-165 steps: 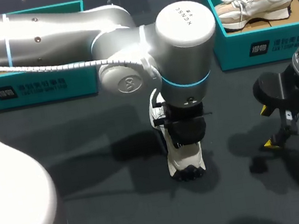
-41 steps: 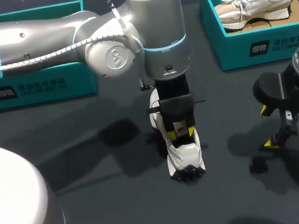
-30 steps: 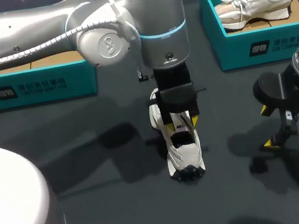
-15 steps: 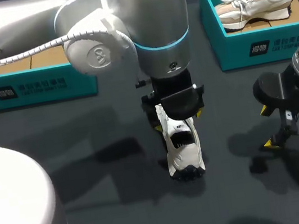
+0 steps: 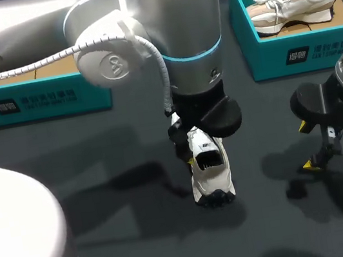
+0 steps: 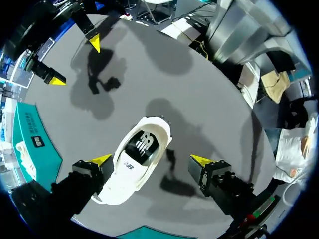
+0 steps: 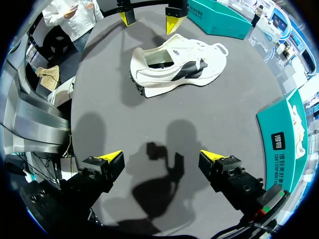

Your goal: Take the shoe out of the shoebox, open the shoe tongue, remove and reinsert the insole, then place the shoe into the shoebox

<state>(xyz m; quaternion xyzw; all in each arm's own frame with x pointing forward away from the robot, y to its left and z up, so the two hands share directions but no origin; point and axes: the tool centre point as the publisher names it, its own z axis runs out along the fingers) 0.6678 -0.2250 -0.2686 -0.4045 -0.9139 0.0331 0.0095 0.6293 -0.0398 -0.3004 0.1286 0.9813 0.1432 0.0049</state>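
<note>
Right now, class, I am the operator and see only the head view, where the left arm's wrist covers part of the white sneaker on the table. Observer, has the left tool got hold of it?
Observer: No. In the left wrist view the left tool is open. One finger sits close beside the white sneaker, and the other stands apart from it.
Operator: Is the insole inside the sneaker?
Observer: Yes, the left wrist view shows a dark insole inside its opening.
Operator: Is it lying over or upright?
Observer: The right wrist view shows its whole side: it stands on its sole.
</note>
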